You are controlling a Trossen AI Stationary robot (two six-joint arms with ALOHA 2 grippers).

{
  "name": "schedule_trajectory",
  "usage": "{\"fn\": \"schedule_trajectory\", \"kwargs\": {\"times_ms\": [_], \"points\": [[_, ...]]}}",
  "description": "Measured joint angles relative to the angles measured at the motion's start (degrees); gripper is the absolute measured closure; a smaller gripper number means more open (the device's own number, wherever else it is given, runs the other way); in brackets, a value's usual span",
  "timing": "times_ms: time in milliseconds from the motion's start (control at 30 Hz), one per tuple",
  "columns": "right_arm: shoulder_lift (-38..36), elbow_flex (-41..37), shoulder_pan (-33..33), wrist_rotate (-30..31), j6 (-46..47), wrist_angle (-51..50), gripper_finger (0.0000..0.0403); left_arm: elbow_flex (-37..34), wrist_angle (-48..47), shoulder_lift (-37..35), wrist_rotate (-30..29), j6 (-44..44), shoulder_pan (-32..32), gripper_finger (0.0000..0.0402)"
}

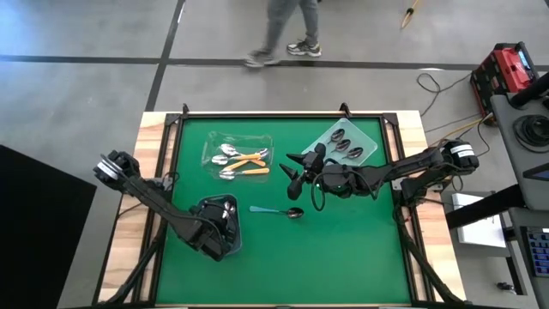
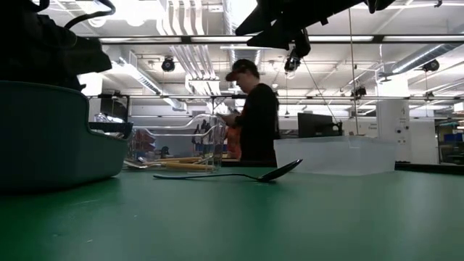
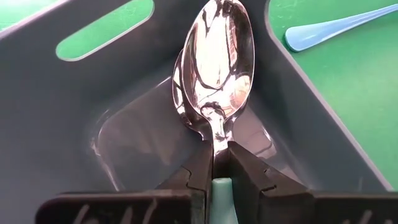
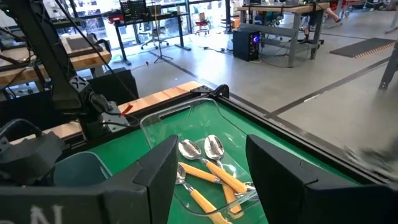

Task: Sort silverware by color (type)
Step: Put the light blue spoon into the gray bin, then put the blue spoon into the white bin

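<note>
The left gripper (image 3: pixel 214 171) is inside the grey bin (image 1: pixel 219 225), its fingers pinched on the neck of a teal-handled spoon (image 3: pixel 217 68); the spoon's long axis runs straight ahead of the fingers, bowl pointing away over the bin floor. Just beyond the bin wall, a blue-handled spoon (image 1: pixel 276 210) lies flat on the green mat (image 1: pixel 343 249), bowl toward the right gripper (image 1: pixel 292 174). That gripper hangs part open above the mat, facing the clear bin (image 4: pixel 186 134) of orange-handled spoons (image 4: pixel 211 171).

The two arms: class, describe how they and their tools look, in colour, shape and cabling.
Both arms are dark and jointed, with pale round caps at their outer joints. The right tool has two flat, dark, blade-like fingers, and a black cable loops beside its wrist. The left tool has dark wedge-shaped fingers.
</note>
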Motion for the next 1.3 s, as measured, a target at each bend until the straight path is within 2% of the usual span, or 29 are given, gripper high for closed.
{"fn": "schedule_trajectory", "kwargs": {"times_ms": [533,733,900,1100,1300], "points": [[0.00,0.00,0.00,0.00,0.02,0.00,0.0223,0.00,-0.20,0.00,0.00,-0.17,-0.02,0.0331],[0.00,0.00,0.01,0.00,0.76,-1.11,0.0223,1.67,-3.78,-3.26,-0.19,5.33,-0.05,0.0325],[0.01,0.00,0.00,-1.02,3.56,-4.21,0.0223,5.80,-8.11,-6.91,-6.23,16.85,-0.04,0.0324],[0.02,0.00,0.02,-9.76,5.38,-6.18,0.0223,9.44,-6.85,-12.92,-13.70,41.24,0.02,0.0324],[1.03,0.01,0.15,-17.16,6.64,-7.76,0.0223,7.92,-3.92,-20.79,-18.39,56.57,0.07,0.0324]]}}
